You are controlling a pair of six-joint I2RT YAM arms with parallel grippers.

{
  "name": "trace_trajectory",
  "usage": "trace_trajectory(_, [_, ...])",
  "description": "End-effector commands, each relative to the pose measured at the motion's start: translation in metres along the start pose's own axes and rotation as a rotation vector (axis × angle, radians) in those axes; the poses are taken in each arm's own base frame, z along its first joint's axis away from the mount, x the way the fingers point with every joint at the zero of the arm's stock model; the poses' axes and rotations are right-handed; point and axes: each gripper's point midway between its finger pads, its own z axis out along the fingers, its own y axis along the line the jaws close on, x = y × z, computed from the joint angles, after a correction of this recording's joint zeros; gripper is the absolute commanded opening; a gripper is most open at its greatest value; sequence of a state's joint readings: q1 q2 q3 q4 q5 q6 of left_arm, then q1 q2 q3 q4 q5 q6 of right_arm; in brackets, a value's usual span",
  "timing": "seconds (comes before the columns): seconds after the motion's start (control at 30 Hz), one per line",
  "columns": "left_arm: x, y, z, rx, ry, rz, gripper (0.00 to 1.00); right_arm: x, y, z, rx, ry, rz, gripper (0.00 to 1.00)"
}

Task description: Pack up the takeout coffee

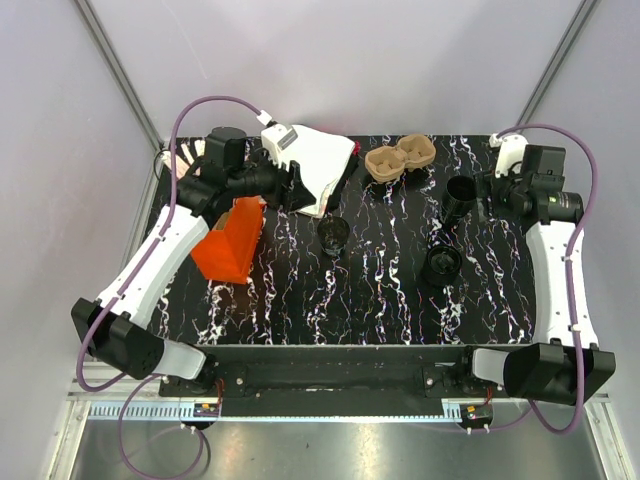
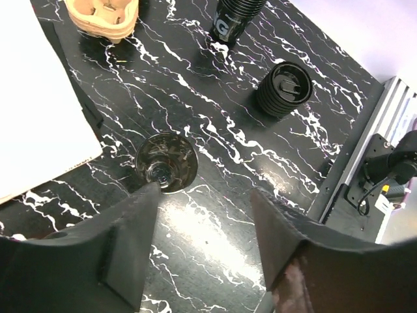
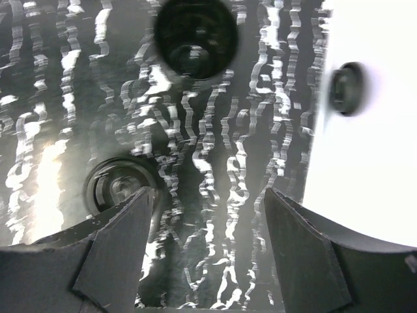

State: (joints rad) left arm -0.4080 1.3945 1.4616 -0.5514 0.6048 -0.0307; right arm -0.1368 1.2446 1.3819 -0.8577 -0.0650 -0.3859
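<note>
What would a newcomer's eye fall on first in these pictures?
The bright orange object at the table's left stands out against the black, white-veined tabletop. A white bag lies toward the far edge, with the brown two-hollow cup tray to its right. The small black cup stands upright and open near the table's middle.

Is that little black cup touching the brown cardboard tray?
Apart. The top view shows the black cup standing alone, with bare marbled tabletop between it and the cardboard tray at the far edge.
</note>
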Motion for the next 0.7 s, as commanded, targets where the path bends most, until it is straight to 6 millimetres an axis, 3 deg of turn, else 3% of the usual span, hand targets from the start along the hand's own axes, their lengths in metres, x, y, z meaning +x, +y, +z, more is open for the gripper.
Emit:
trace_trajectory(0.0, [-0.012,0.000,-0.003,-0.015,-0.037,0.045,0.67,-0.007,0.022,-0.007,-0.127,-0.025,0.004,0.74])
trace_trajectory(0.23, [-0.008,-0.001,-0.003,-0.023,-0.021,0.046,0.84,0.011,0.042,-0.005,-0.225,0.011,0.004,0.73])
trace_trajectory(0.4, [-0.009,-0.003,-0.001,-0.021,-0.018,0.047,0.94,0.031,0.055,0.006,-0.289,0.083,0.010,0.72])
trace_trajectory(0.67, [-0.008,-0.007,-0.002,-0.017,-0.014,0.050,0.99,0.063,0.071,0.024,-0.319,0.189,-0.017,0.68])
